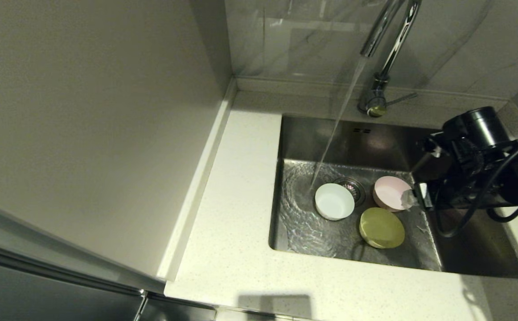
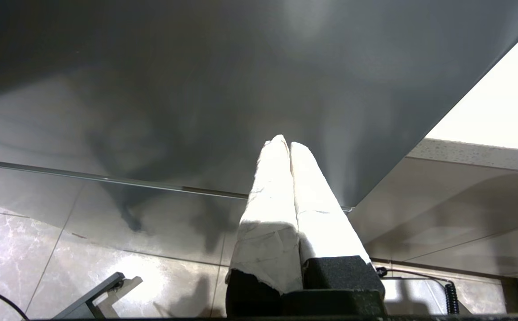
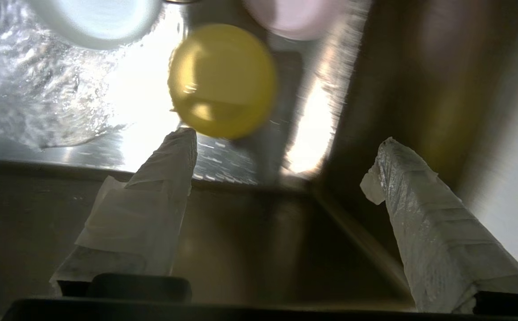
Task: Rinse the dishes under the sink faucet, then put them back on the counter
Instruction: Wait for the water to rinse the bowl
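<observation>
Rinsing looks barely begun: faucet [image 1: 386,40] running, three bowls at the sink's [image 1: 486,254] centre frame; right gripper [image 3: 281,147] spread wide over the sink's right side, to the right of the yellow bowl [image 1: 381,228]; left gripper [image 2: 285,147] pressed closed, parked

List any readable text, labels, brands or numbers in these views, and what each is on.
None can be read in any view.
The white bowl, pink bowl and yellow bowl in the sink are plain.
The faucet and counter show no mark.
The right hand, open, and the left hand, shut, carry only blank white wrap.
</observation>
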Robot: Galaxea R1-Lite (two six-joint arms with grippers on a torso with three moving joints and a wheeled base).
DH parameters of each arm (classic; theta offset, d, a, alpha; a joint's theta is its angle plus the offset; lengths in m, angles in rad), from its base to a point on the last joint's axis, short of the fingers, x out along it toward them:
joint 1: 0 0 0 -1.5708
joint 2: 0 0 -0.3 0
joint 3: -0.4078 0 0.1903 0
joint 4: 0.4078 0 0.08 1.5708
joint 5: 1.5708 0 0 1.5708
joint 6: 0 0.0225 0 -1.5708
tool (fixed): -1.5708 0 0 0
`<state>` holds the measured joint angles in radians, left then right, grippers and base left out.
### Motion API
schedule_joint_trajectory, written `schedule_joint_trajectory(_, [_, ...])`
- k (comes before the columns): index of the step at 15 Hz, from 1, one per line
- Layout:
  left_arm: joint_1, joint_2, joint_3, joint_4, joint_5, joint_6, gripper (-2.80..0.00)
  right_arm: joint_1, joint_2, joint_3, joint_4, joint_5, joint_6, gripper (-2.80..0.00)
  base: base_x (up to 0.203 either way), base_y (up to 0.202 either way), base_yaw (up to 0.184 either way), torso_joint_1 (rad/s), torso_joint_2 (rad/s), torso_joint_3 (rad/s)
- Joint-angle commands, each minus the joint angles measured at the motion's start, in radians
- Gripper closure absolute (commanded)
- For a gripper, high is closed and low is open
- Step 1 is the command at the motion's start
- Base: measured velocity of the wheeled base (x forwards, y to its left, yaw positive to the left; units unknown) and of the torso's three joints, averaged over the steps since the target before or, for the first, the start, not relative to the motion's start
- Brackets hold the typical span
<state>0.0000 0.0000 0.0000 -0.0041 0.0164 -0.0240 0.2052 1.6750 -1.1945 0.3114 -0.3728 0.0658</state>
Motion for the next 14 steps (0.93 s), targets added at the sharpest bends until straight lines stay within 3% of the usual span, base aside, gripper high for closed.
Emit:
schedule_joint_trajectory(1, [0.000, -0.002, 0.000, -0.001, 0.000, -0.001, 0.00, -0.050, -0.097, -0.005, 0.087, -0.026, 0.001, -2.80, 0.000, 0.000, 0.000, 0.000, 0.00, 0.000])
schedule_joint_trajectory(3, [0.000, -0.002, 0.000, -0.001, 0.000, -0.001, 0.00, -0.082, -0.148, -0.006, 0.201, -0.065, 0.030, -2.80, 0.000, 0.000, 0.000, 0.000, 0.00, 0.000])
schedule_joint_trajectory(6, [0.000, -0.002, 0.000, -0.001, 0.000, -0.001, 0.00, -0.087, -0.204, -0.003, 0.277, -0.075, 0.180, -2.80, 0.000, 0.000, 0.000, 0.000, 0.00, 0.000])
schedule_joint_trajectory(7, [0.000, -0.002, 0.000, -0.001, 0.000, -0.001, 0.00, -0.087, -0.222, 0.004, 0.278, -0.075, 0.186, 0.00, 0.000, 0.000, 0.000, 0.000, 0.00, 0.000])
schedule_joint_trajectory(11, [0.000, -0.002, 0.000, -0.001, 0.000, -0.001, 0.00, -0.090, -0.301, 0.012, 0.277, -0.067, 0.220, 0.00, 0.000, 0.000, 0.000, 0.000, 0.00, 0.000])
schedule_joint_trajectory(14, [0.000, -0.002, 0.000, -0.001, 0.000, -0.001, 0.00, -0.108, -0.357, 0.017, 0.339, 0.015, 0.237, 0.00, 0.000, 0.000, 0.000, 0.000, 0.00, 0.000])
